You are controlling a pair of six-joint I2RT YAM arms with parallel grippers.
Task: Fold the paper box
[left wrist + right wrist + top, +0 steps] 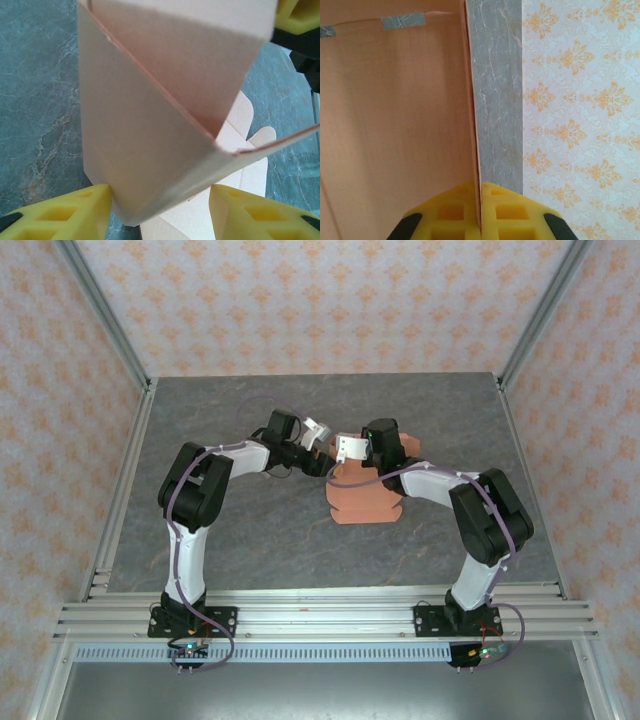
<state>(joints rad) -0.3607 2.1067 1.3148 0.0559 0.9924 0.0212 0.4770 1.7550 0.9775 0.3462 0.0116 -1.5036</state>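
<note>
As right gripper point(481, 192) pinches the cut-off paper box point(395, 125), left gripper point(160, 196) gapes around it.

The table point(250, 540) in front of me is a grey, marbled slab with metal rails point(300, 612) along its edges. The box point(365, 502) lies on it near the middle, between my two arms. Its near part rests flat on the surface and its far part is raised.
</note>
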